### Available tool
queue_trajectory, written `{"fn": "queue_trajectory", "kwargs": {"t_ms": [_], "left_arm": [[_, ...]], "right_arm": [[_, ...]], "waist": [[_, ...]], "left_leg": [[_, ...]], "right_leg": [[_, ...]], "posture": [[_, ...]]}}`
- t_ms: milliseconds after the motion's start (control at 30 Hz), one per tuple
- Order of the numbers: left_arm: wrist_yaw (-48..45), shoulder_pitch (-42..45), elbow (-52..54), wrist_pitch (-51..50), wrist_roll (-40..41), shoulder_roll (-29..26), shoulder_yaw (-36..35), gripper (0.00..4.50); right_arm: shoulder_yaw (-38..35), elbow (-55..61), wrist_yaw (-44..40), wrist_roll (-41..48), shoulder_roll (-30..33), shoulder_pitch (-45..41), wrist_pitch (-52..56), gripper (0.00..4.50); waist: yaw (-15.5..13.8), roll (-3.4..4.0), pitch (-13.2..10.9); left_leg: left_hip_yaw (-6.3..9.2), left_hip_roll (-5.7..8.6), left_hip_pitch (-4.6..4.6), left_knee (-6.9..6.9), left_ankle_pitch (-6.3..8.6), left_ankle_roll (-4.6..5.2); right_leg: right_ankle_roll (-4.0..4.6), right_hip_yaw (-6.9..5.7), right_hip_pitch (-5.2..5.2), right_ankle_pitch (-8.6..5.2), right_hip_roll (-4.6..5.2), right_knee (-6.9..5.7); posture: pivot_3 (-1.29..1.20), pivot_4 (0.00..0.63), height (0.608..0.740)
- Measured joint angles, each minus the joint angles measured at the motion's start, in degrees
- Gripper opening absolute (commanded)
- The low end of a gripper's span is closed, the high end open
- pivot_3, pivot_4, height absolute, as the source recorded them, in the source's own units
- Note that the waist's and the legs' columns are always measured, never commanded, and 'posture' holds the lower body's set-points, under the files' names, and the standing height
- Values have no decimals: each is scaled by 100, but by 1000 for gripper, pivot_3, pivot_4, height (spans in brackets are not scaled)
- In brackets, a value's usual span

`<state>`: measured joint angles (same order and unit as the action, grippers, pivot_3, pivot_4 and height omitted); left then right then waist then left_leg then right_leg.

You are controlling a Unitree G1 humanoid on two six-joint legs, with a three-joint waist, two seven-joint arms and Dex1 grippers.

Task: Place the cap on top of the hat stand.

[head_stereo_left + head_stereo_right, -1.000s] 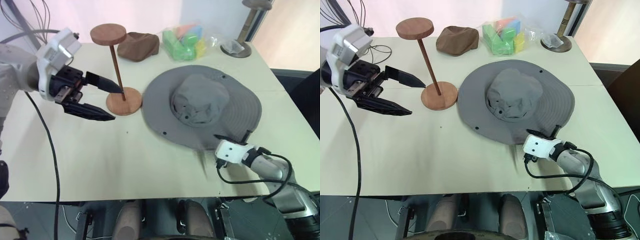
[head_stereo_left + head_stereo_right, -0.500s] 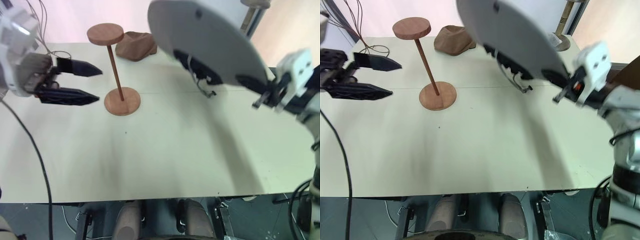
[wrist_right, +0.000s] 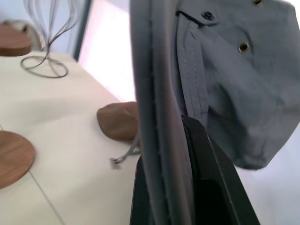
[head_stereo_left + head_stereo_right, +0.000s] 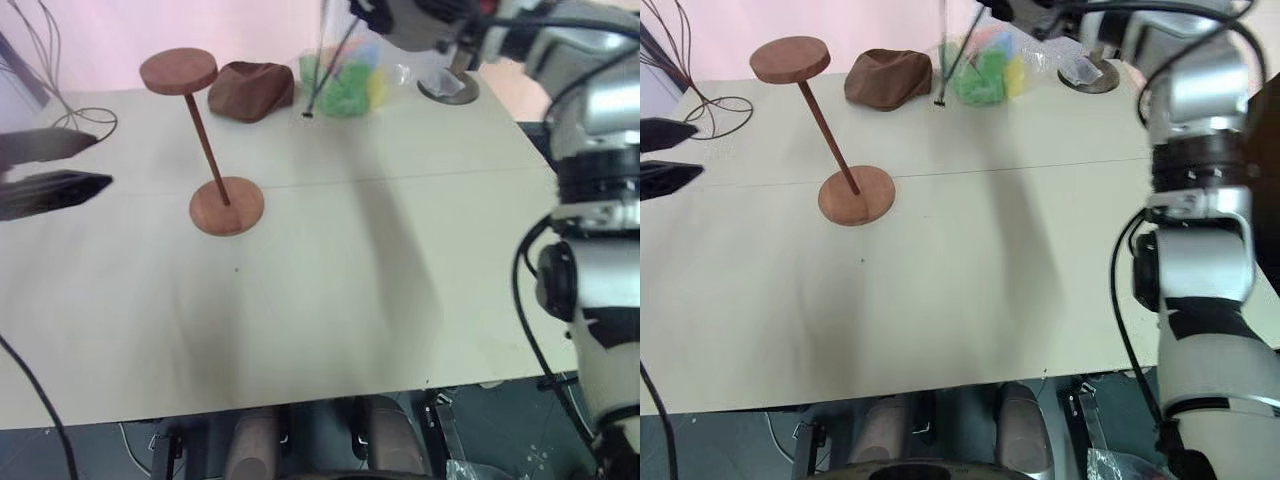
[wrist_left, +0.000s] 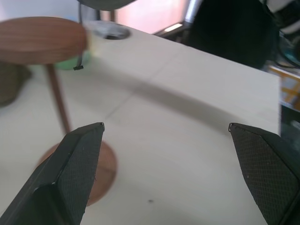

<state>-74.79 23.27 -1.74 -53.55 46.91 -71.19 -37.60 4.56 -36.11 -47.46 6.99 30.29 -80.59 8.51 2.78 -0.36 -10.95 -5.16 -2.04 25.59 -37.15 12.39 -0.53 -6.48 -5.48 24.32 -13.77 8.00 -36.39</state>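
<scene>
Right gripper [image 3: 187, 187] pinched tight on the brim of the cap [image 3: 220, 70], holding it up off the table [image 4: 330, 280]. In my right wrist view the brim runs edge-on between my fingers and the crown with its eyelets hangs to one side; one finger is hidden behind the fabric. From the head camera, only a grey sliver of the cap shows at the top edge, the rest is cut off; its thin cord [image 4: 325, 70] dangles toward the table.

Left gripper [image 5: 164, 154] spread wide, nothing in it. Head view cuts it off at the left edge, only the two black fingers [image 4: 50, 190] visible, well apart from the hat stand [image 4: 205, 140].

Hat stand upright on the table, disc top bare. Behind it: a brown cloth cap [image 4: 250, 88], a clear bag of green and yellow pieces [image 4: 345, 85] I can't make out, and a metal stand base [image 4: 447, 88] with its upper part cut off.
</scene>
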Motion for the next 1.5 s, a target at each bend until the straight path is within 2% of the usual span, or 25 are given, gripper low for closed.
{"fn": "queue_trajectory", "kwargs": {"t_ms": [67, 200, 367, 533, 600, 833, 1067, 1167, 1333, 1500], "left_arm": [[67, -123, -89, 1, -30, -20, -236, 4500], [66, -502, -102, -8, -106, -87, -625, 4500], [79, -650, -110, -107, -130, -199, -926, 4500], [78, -659, -181, -121, -126, -416, -1087, 4500], [79, -617, -228, -120, -121, -487, -1101, 4500], [121, -282, -409, -108, -51, -568, -927, 4500], [37, -179, -525, -85, -50, -699, -678, 4500], [18, -95, -561, -64, -51, -709, -597, 4500], [1, -77, -557, -22, -60, -708, -431, 4500], [-85, -265, -516, 187, -196, -706, -340, 4500]], "right_arm": [[265, -160, -27, -241, -367, -170, -605, 24], [585, 203, -260, -491, -536, -102, -1451, 24], [878, 1147, -501, -746, -525, 628, -2205, 24], [1112, 1696, -390, -1155, -467, 1768, -2737, 24], [1296, 1660, -243, -1427, -568, 2078, -2817, 24], [1540, 1429, 776, -2220, -1196, 2196, -3314, 24], [1735, 1057, 1260, -2622, -1358, 2255, -3521, 24], [1732, 944, 1287, -2642, -1314, 2269, -3517, 943], [1716, 945, 1304, -2648, -1160, 2290, -3522, 3457], [1642, 1466, 1165, -2570, -689, 2666, -3551, 3457]], "waist": [[19, 0, 0], [-12, -5, 2], [-45, -36, 10], [-29, -48, 16], [-19, -45, 13], [-11, -46, 14], [-28, -49, 13], [-20, -49, 13], [-24, -49, 13], [-40, -49, 13]], "left_leg": [[-2, -3, 2, 3, -2, -4], [-4, -4, 10, 1, -2, -4], [-1, -4, 9, -4, -1, -4], [0, -9, 1, -3, -4, -10], [-1, -14, 2, -1, -7, -15], [-7, -44, -3, 2, -15, -29], [-9, -44, -2, 1, -15, -29], [-9, -44, -4, 1, -15, -29], [-9, -44, -4, 1, -15, -29], [-10, -44, -3, 1, -15, -29]], "right_leg": [[0, 1, 6, 0, -2, -5], [0, 1, 10, 0, -2, -2], [15, 1, 7, 10, -3, -3], [17, 1, 2, 11, -9, -4], [18, 1, 8, 11, -14, -8], [23, 4, 13, 12, -42, -8], [28, 5, 11, 15, -42, -7], [28, 5, 11, 15, -42, -8], [28, 5, 10, 15, -42, -7], [28, 5, 9, 15, -42, -3]], "posture": [[0, 150, 740], [0, 150, 740], [0, 150, 740], [0, 150, 740], [0, 150, 740], [0, 150, 740], [0, 150, 740], [0, 150, 740], [0, 150, 740], [0, 150, 740]]}}
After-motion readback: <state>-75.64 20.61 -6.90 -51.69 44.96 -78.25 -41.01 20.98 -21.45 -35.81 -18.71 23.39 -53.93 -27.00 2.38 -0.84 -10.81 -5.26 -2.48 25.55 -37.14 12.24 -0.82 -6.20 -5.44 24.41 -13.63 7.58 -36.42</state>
